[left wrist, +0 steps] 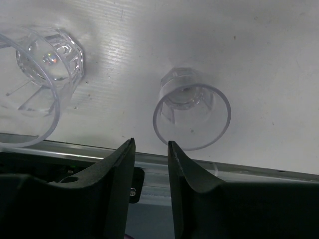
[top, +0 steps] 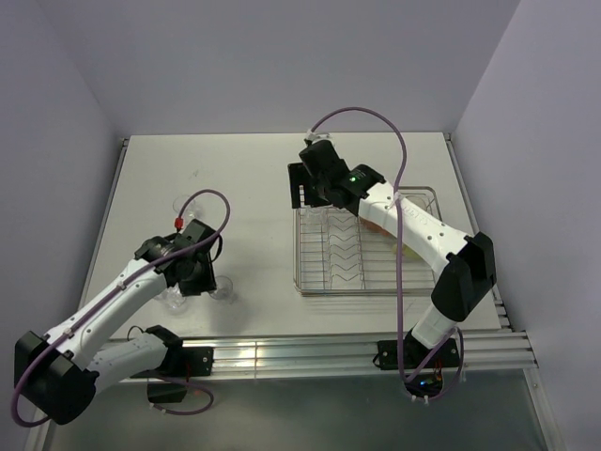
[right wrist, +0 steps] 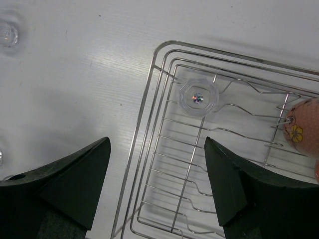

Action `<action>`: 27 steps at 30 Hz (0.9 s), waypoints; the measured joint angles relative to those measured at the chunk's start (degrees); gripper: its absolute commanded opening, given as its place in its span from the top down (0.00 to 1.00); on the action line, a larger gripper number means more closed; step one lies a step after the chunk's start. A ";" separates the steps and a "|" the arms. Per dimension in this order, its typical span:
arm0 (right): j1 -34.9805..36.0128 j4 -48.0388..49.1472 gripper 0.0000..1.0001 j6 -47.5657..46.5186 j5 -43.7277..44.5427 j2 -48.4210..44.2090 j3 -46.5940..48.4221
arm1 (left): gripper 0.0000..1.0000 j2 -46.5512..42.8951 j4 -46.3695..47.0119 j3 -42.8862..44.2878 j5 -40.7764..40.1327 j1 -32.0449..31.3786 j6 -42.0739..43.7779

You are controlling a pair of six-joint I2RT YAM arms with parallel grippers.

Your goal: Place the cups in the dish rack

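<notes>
In the left wrist view a clear glass tumbler stands on the white table just beyond my left gripper. Its jaws are open with a narrow gap and nothing between them. A second tumbler stands to the left. From above, the left gripper hangs among these glasses. My right gripper is wide open and empty over the far left corner of the dish rack. A clear tumbler sits base-up in that corner. A pink mug with a yellow flower lies in the rack at the right.
The chrome rack sits right of centre, with zigzag dividers down its middle. Another clear glass stands farther back on the left. An aluminium rail runs along the table's near edge, close to the left gripper.
</notes>
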 measured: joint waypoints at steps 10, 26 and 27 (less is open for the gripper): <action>0.02 2.14 0.16 -0.72 -1.01 0.00 -2.84 | 0.59 7.91 1.11 1.92 -1.05 0.02 0.07; 0.04 3.96 0.16 -1.09 -2.23 -3.39 -5.07 | 0.64 14.08 2.71 2.86 0.79 2.01 2.62; 0.04 4.13 0.16 -1.11 -2.23 -3.76 -5.38 | 0.65 14.23 2.97 2.86 1.16 2.27 2.97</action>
